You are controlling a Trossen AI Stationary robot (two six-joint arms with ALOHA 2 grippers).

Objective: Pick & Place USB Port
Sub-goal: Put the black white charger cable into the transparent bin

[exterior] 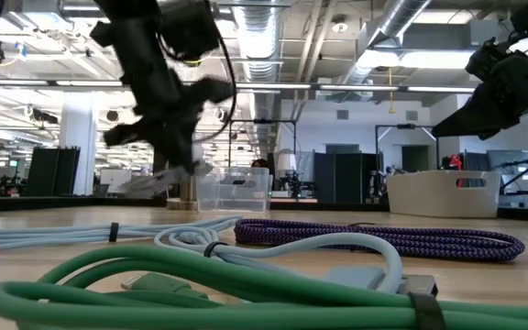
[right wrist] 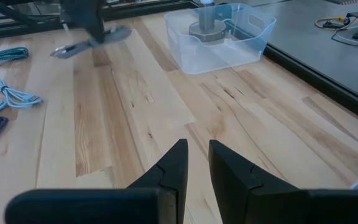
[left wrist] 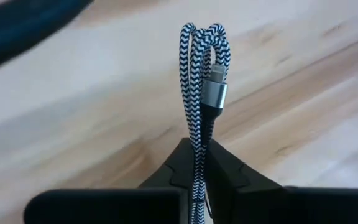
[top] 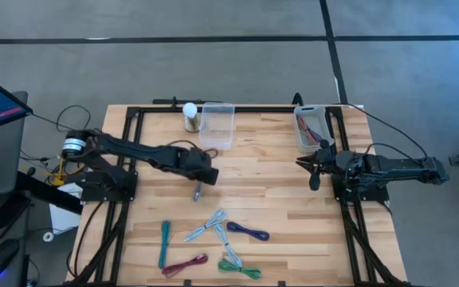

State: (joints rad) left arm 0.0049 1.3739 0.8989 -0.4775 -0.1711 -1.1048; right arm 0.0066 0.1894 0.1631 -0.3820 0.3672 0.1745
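Note:
A black-and-white braided USB cable (left wrist: 199,68), bundled, with a silver-grey plug (left wrist: 215,93), sits in my left gripper (left wrist: 197,146). That gripper is shut on it over the table's middle (top: 200,182), a little nearer than the clear bin (top: 217,125). In the low view the left gripper (exterior: 177,170) and the cable are blurred. My right gripper (right wrist: 197,146) waits at the table's right side (top: 311,166), holding nothing, its fingers a narrow gap apart. My left gripper pinches the bundled cable between its two fingers, several strands side by side, just below the plug (left wrist: 209,127). The looped end (left wrist: 201,34) sticks out past the fingertips. In the right wrist view the cable (right wrist: 92,38) looks lifted clear of the wood.
A white bin (top: 309,127) with cables stands at the far right. A small post with a white ball (top: 190,114) is beside the clear bin. Teal (top: 164,243), light blue (top: 205,226), navy (top: 248,232), maroon (top: 186,265) and green (top: 237,267) cables lie near the near edge.

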